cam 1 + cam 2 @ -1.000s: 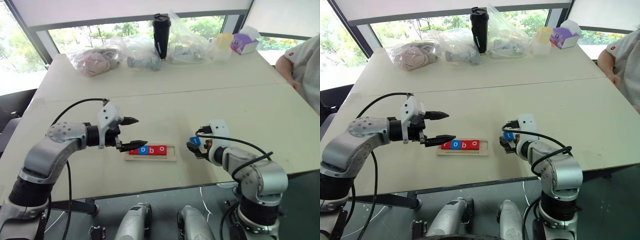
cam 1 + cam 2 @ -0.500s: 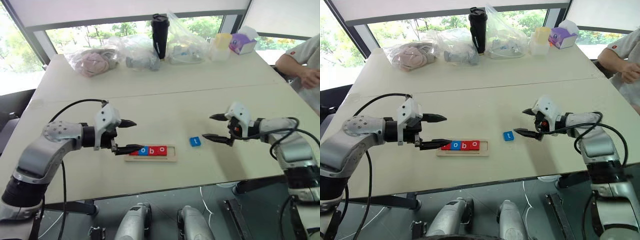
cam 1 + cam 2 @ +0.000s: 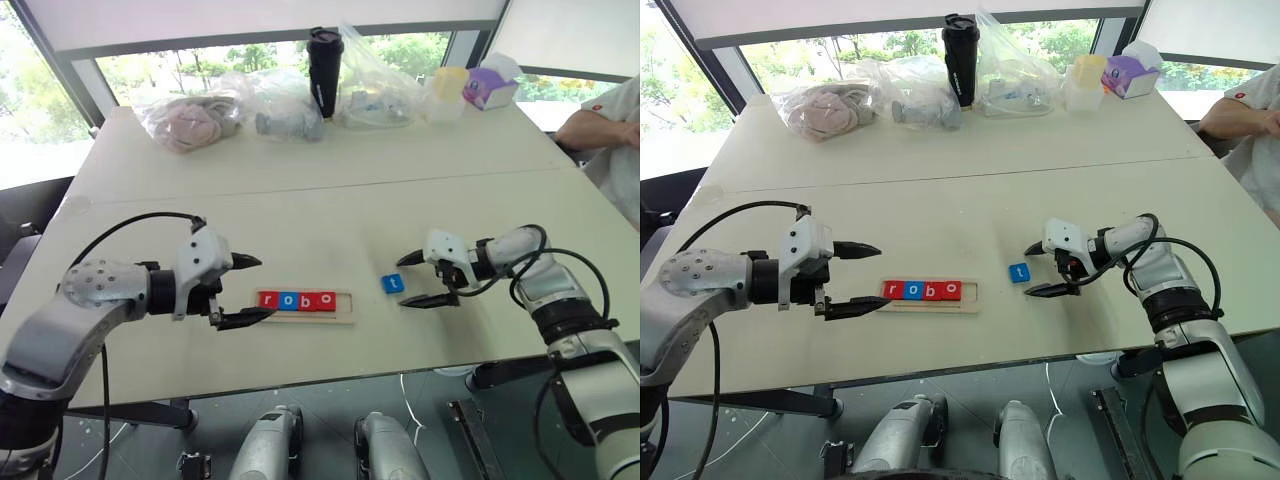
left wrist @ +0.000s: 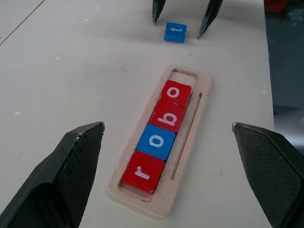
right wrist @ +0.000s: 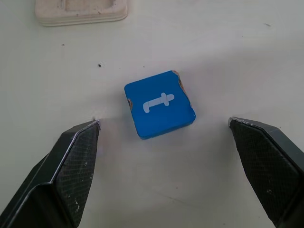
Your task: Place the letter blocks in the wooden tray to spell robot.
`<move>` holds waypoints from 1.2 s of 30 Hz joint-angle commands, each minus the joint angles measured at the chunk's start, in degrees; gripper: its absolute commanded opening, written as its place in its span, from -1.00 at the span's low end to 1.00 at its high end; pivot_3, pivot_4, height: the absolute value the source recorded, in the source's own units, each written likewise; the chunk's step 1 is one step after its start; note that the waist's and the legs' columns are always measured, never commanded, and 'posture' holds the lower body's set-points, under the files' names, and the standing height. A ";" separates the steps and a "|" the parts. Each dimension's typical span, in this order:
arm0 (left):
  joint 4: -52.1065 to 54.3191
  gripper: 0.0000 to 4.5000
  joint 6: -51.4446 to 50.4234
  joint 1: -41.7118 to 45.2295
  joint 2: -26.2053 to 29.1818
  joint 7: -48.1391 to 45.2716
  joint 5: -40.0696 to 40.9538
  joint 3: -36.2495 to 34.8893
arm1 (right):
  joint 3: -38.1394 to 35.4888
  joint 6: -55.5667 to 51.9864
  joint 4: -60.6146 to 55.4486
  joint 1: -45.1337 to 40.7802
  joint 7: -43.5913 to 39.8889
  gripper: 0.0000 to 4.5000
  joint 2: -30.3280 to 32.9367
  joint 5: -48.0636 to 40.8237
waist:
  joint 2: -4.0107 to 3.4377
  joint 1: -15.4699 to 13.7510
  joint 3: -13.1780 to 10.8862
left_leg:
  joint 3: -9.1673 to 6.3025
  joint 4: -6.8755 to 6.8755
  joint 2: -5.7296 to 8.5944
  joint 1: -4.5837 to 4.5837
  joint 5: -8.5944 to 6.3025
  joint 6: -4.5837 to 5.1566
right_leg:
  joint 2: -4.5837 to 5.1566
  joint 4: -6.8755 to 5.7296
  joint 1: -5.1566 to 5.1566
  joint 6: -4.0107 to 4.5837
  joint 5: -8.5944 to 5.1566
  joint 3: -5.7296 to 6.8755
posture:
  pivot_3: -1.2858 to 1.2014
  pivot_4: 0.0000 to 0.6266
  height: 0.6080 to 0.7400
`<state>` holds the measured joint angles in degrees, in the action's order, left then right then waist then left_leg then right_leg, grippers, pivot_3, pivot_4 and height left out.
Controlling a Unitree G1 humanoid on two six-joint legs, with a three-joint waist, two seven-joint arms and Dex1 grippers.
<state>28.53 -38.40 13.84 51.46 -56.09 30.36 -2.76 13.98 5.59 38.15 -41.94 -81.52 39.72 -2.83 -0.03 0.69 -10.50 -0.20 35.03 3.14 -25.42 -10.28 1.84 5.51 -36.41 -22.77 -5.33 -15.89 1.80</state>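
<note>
Right gripper (image 3: 418, 279): swings in lower right, jaws wide, now framing the blue t block (image 3: 392, 283).
Left gripper (image 3: 249, 291): backs off, wide, empty.
Wooden tray (image 3: 345, 307): "robo" set; last slot waits.

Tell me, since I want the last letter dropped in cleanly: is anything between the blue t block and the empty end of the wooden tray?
Nothing visible. The small blue t block lies on bare table beside the open right gripper. The light-wood tray's near end slot sits unfilled after the red o block.
</note>
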 commanded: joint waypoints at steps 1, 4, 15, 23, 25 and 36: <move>2.12 1.00 -0.25 0.32 0.51 0.74 0.84 -1.66 | -0.30 2.58 2.50 -1.74 -0.48 0.39 -1.29 0.60 | 0.00 0.02 0.00 | 0.00 0.00 0.00 0.01 0.00 0.00 | -0.01 -0.01 0.01 -0.01 0.01 0.00 | 0.03 -0.52 1.00; 1.81 1.00 -0.33 0.47 0.94 0.68 0.89 -1.77 | -0.74 2.94 2.52 -1.81 -0.65 -0.33 -1.42 0.62 | -0.01 0.03 0.01 | 0.00 0.00 0.00 0.03 0.00 -0.01 | -0.01 -0.04 0.01 -0.12 0.07 0.00 | 0.03 -0.52 1.00; -1.01 1.00 0.58 2.28 0.13 -0.43 0.04 0.85 | -5.01 -33.23 -40.55 10.45 7.65 -0.51 1.73 -9.11 | -0.01 -0.36 0.01 | 0.00 -0.05 0.00 -0.11 -0.01 -0.02 | 0.04 -0.30 -0.32 -0.12 0.07 -0.03 | 0.03 -0.52 1.00; -3.67 1.00 1.55 4.92 -0.82 -1.43 -0.81 3.46 | -1.15 -46.10 -54.28 14.20 17.79 -0.51 -1.45 -9.45 | -0.01 -0.11 0.01 | 0.02 0.00 0.00 -0.11 -0.01 -0.02 | 0.07 -0.33 -0.50 0.05 -0.02 -0.07 | 0.03 -0.52 1.00; -4.35 1.00 1.92 5.37 -1.05 -1.70 -1.06 3.83 | 0.73 -44.61 -53.78 13.96 18.59 -0.51 -1.23 -8.04 | -0.01 -0.10 0.01 | 0.02 -0.01 0.00 -0.12 -0.01 -0.02 | 0.07 -0.30 -0.52 0.05 -0.02 -0.07 | 0.03 -0.52 1.00; -4.13 1.00 2.31 4.32 -1.78 -1.65 -1.57 3.45 | 8.19 -34.14 -42.55 8.20 17.22 -0.51 -1.29 -1.46 | -0.01 -0.07 0.01 | 0.04 0.04 0.00 -0.14 -0.01 -0.01 | 0.06 -0.31 -0.49 0.02 -0.01 -0.07 | 0.03 -0.52 1.00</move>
<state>22.75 -36.69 18.36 49.42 -57.85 28.72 1.52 22.11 -30.19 -4.65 -32.73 -63.67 38.83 -4.70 -0.04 0.62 -10.49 -0.16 35.07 3.14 -25.55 -10.28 1.82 5.57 -36.71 -23.26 -5.31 -15.90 1.74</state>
